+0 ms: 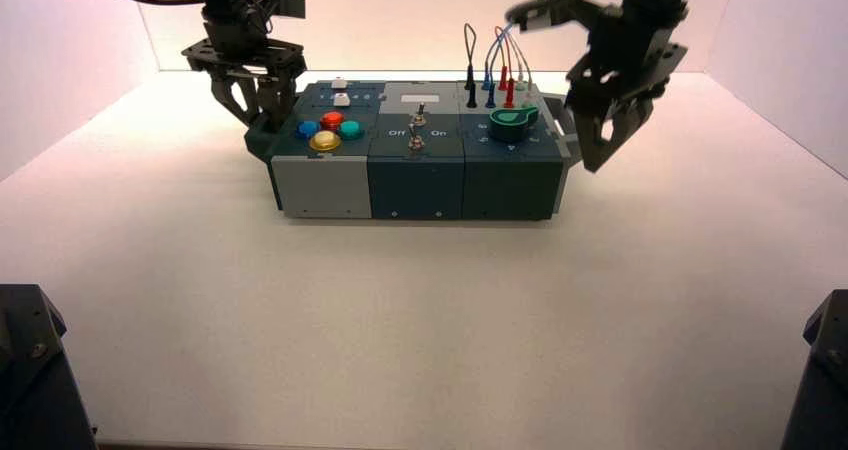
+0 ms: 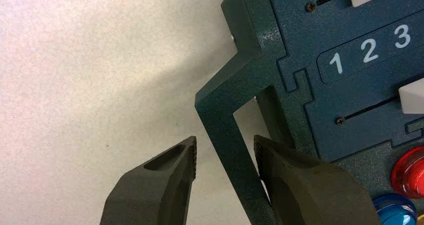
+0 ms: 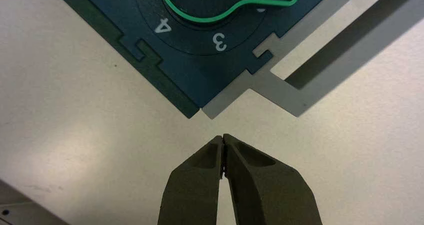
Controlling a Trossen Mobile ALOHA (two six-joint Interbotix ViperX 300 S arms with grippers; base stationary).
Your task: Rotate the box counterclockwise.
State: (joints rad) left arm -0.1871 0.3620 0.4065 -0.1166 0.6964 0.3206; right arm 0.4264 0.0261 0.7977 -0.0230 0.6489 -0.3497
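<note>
Two end effectors of mine flank the box point(image 1: 416, 185), which lies lengthwise across the far part of the desk point(image 1: 420, 320).
My left end effector point(image 2: 225, 147) stands wide open at the box's left end, one finger outside the dark green handle point(image 2: 230, 150), the other at its slot; my right end effector point(image 3: 223, 137) is closed on nothing, near the box's near right corner, beside the grey handle point(image 3: 325, 75). Open desk spreads widely before the box's front edge, and more lies beyond either end. White "1", "2", "3" run between the white sliders point(image 2: 414, 96); "4" and "3" sit around the green knob point(image 3: 225, 7).
</note>
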